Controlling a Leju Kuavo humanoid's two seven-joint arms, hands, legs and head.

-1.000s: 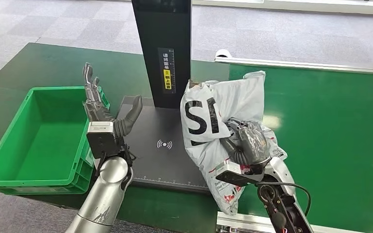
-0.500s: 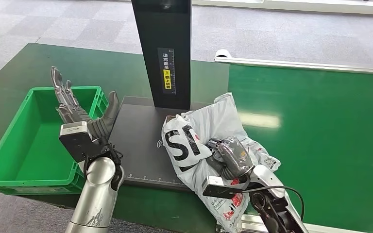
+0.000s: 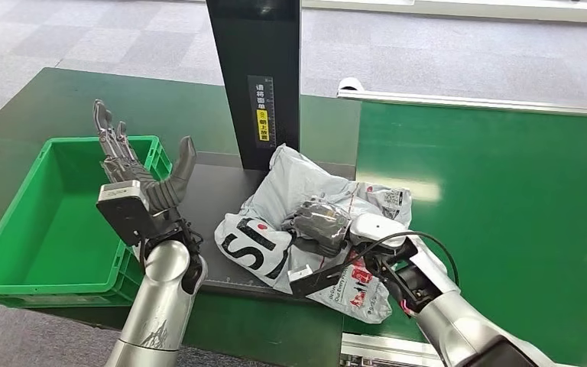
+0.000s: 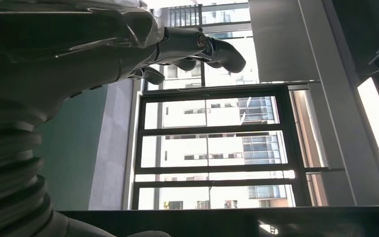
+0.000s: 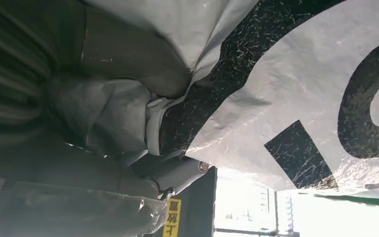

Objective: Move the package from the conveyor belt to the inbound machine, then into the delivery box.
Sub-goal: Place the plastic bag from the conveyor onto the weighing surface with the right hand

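The package (image 3: 306, 222), a grey plastic mailer bag with large black lettering, lies crumpled on the dark platform of the inbound machine (image 3: 206, 206), overhanging its edge toward the green conveyor belt (image 3: 504, 199). The right robot hand (image 3: 317, 225) grips the bag from above, fingers closed into the plastic. The left robot hand (image 3: 134, 172) is raised with fingers spread, holding nothing, beside the green delivery box (image 3: 15, 229) on the surface (image 3: 61, 99).

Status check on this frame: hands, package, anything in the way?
Left hand open, raised beside the green bin. Right hand grips the package, lying on the scanner plate. Left hand and arm are between package and bin.
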